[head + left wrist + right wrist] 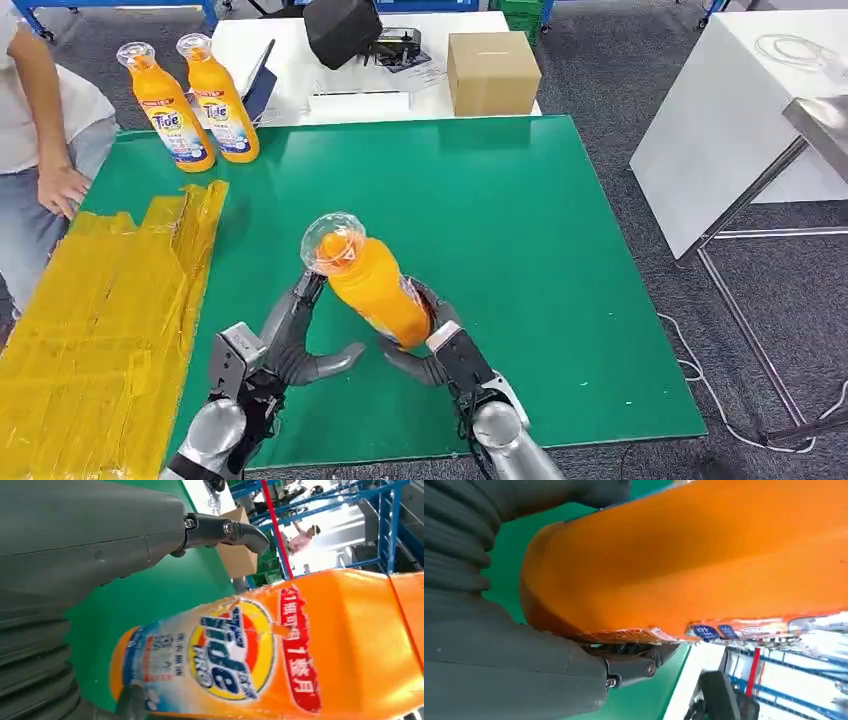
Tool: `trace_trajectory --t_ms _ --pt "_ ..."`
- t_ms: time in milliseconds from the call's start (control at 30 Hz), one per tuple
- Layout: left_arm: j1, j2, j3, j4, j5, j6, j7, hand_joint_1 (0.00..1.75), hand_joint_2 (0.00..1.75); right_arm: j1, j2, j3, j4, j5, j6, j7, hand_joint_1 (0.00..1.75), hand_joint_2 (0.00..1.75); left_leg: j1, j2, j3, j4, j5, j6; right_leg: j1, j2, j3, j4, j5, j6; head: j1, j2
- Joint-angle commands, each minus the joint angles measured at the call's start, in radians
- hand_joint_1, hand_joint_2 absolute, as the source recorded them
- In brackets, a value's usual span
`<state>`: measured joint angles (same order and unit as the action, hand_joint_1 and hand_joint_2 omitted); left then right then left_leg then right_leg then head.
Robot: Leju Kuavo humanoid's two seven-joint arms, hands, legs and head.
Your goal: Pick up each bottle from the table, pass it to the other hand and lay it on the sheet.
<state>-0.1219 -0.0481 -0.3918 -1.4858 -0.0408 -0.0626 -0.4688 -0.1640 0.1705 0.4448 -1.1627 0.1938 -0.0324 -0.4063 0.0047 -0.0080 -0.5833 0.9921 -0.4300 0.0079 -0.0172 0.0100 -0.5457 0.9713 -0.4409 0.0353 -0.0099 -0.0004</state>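
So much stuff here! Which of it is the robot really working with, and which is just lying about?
Part of the job:
- orange Tide bottle, gripped by the right hand
- left hand, open beside it
- two standing Tide bottles
- yellow sheet
- green table

Just lying about:
- cardboard box
- black bag
- white tables
- a person's hand

My right hand [432, 335] grips an orange bottle [370, 285] by its lower body, tilted, clear cap toward the far left, above the near middle of the green tabletop [520, 230]. My left hand [290, 345] is just beside it, fingers [300, 305] spread, upper ones reaching the bottle's neck; contact unclear. Two more orange bottles [195, 100] stand upright at the far left corner. Yellow sheet [110, 310] covers the left edge. A person's hand [62, 188] rests by that edge. Cardboard box [492, 72] sits beyond the far edge.
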Motion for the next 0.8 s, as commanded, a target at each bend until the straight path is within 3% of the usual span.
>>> trace_trajectory --t_ms 33,800 --pt "-0.063 0.012 -0.035 0.079 0.018 0.001 -0.007 0.0 1.75 -0.082 0.02 0.11 0.149 -0.007 0.007 -0.001 1.75 1.75 0.002 0.001 0.004 0.0 -0.001 -0.001 0.002 -0.001 0.004 -0.002 0.0 -0.002 0.0 0.0" --pt "-0.066 0.001 -0.017 0.076 0.074 0.016 -0.025 0.0 1.75 -0.103 0.013 0.17 0.198 -0.033 0.0 -0.006 1.75 1.75 0.001 0.0 0.002 0.0 -0.001 0.0 0.001 -0.001 0.002 -0.001 -0.001 -0.001 0.0 0.0"
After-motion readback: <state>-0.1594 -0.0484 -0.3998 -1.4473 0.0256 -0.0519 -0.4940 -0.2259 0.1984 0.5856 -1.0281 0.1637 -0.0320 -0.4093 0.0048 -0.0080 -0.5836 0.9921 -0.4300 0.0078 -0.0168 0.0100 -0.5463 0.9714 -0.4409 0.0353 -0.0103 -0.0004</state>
